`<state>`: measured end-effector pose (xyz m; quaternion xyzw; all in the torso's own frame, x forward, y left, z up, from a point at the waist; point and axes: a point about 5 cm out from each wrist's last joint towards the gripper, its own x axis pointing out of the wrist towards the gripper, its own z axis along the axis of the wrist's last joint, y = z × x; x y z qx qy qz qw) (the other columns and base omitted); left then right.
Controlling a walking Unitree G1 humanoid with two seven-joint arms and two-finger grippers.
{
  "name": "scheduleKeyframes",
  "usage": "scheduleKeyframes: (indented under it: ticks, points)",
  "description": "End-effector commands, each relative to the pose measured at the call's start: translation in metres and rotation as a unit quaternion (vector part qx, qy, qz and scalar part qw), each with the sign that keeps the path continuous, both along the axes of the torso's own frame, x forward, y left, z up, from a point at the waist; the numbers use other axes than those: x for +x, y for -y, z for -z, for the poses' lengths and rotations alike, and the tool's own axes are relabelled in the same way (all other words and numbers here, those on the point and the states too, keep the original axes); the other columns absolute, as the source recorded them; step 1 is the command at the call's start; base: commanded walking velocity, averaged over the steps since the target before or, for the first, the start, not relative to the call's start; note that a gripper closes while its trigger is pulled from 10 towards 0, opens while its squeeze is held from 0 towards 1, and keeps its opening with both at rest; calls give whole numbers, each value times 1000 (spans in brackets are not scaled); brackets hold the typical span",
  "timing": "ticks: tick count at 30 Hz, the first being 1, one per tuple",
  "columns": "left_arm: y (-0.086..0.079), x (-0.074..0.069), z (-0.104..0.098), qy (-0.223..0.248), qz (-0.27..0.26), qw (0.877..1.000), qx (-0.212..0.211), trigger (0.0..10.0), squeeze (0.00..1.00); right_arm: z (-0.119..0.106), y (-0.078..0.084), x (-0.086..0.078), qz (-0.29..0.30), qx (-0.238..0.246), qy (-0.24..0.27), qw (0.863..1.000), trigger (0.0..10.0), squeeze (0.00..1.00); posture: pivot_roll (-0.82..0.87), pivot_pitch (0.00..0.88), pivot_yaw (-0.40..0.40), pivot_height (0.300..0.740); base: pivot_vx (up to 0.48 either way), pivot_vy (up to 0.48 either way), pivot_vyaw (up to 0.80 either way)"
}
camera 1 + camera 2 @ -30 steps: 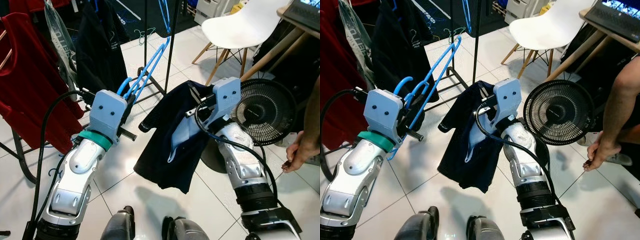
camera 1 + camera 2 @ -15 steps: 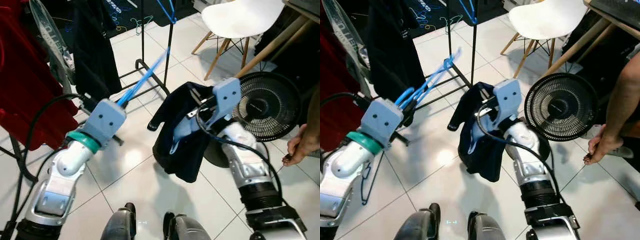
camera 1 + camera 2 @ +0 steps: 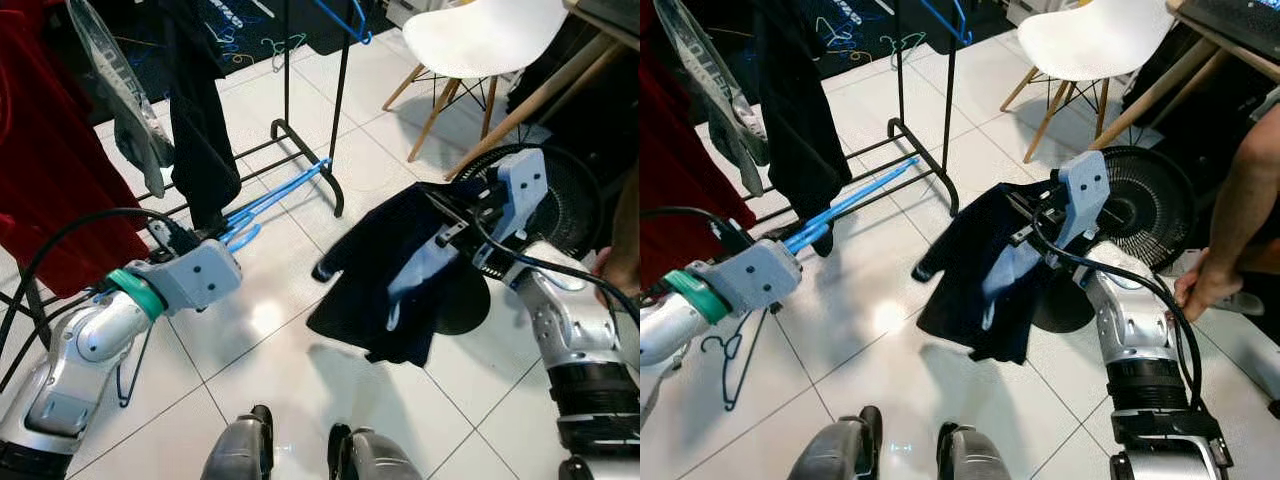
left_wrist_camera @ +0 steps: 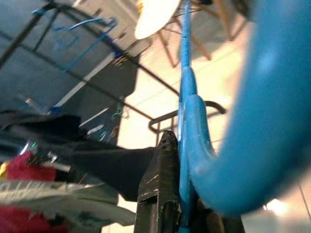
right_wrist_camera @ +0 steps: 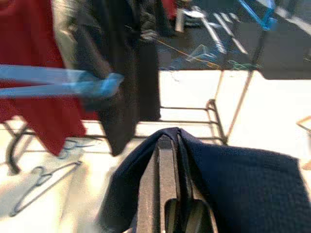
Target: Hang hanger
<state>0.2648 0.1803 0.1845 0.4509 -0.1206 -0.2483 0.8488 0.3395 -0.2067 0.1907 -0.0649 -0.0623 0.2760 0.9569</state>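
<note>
Since a second ago the left arm has dropped and swung out to the robot's left, so the blue hanger (image 3: pixel 270 198) it carries now lies low and nearly level over the tiles instead of angling upward, and the right arm has swung out to the right, taking the dark navy T-shirt (image 3: pixel 390 270) with it. Nearest the camera, the robot's own feet stand on the white tiled floor (image 3: pixel 300 370). On the left, the left gripper (image 4: pixel 167 184) is closed on the blue hanger; the wrist view shows a black finger (image 4: pixel 158 187) pressed against the blue plastic. The hanger's far end points toward the foot of the black clothes rack (image 3: pixel 337 110). A thin wire hanger (image 3: pixel 728 365) lies on the floor by the left arm. On the right, the right gripper (image 5: pixel 167 160) is pinched closed on a fold of the navy shirt, which hangs below it above the floor. Just behind the right arm stands a black floor fan (image 3: pixel 1155 205), and a person's hand (image 3: pixel 1202 280) shows at the right edge. Farther back, a red garment (image 3: pixel 50 170) and a black garment (image 3: pixel 200 120) hang on the left, and a white chair (image 3: pixel 480 35) stands beyond the rack.
</note>
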Motion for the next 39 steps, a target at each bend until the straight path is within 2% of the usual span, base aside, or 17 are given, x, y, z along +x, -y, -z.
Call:
scheduleKeyframes:
  ticks: [1,2,3,4,7,12,14,18,19,22,27,29,35,37,38,39]
  points:
    - [4,-6,7,-23,30,999,21,10000,0,-6,11,3,26,-12,18,999,10000,0,23,119,7,740,0,0,0]
    - [7,-11,9,-41,52,997,32,10000,0,-9,12,7,35,-19,25,999,10000,0,23,119,7,740,0,0,0]
    - [7,-11,9,-41,52,997,32,10000,0,-9,12,7,35,-19,25,999,10000,0,23,119,7,740,0,0,0]
    - [16,-15,12,-65,85,994,32,10000,0,-13,-4,11,10,-15,30,999,10000,0,33,119,10,740,0,0,0]
    - [32,-23,17,-101,135,985,28,10000,0,-15,-40,13,-60,-16,32,998,10000,0,35,120,10,740,0,0,0]
    - [32,-26,17,-113,146,982,33,10000,0,-13,-46,11,-84,-24,26,996,10000,0,42,122,8,740,0,0,0]
    - [32,-26,12,-119,145,982,0,10000,0,-9,-49,9,-101,-29,16,994,10000,0,48,125,8,740,0,0,0]
    - [33,-26,10,-119,144,982,-14,10000,0,-7,-50,9,-107,-30,14,994,10000,0,48,125,8,740,0,0,0]
    - [40,-17,6,-98,131,986,-42,10000,0,-1,-64,5,-136,-24,6,990,10000,0,48,125,13,740,0,0,0]
    - [40,-17,6,-98,131,986,-42,10000,0,-1,-64,5,-136,-24,6,990,10000,0,48,125,13,740,0,0,0]
    - [45,-11,3,-84,122,988,-51,10000,0,6,-79,0,-169,-19,-1,985,10000,0,49,128,16,740,0,0,0]
    - [47,-10,3,-83,122,988,-54,10000,0,3,-85,-3,-184,-17,3,983,10000,0,46,129,16,740,0,0,0]
    - [49,-11,4,-89,128,986,-56,10000,0,-1,-89,-2,-190,-16,11,982,10000,0,43,129,19,740,0,0,0]
    - [53,-13,5,-96,135,985,-56,10000,0,-14,-102,0,-208,-7,30,978,10000,0,42,129,23,740,0,0,0]
    - [53,-13,5,-96,135,985,-56,10000,0,-14,-102,0,-208,-7,30,978,10000,0,42,129,23,740,0,0,0]
    - [55,-14,6,-98,136,984,-57,10000,0,-22,-113,1,-223,1,43,974,10000,0,43,130,24,740,0,0,0]
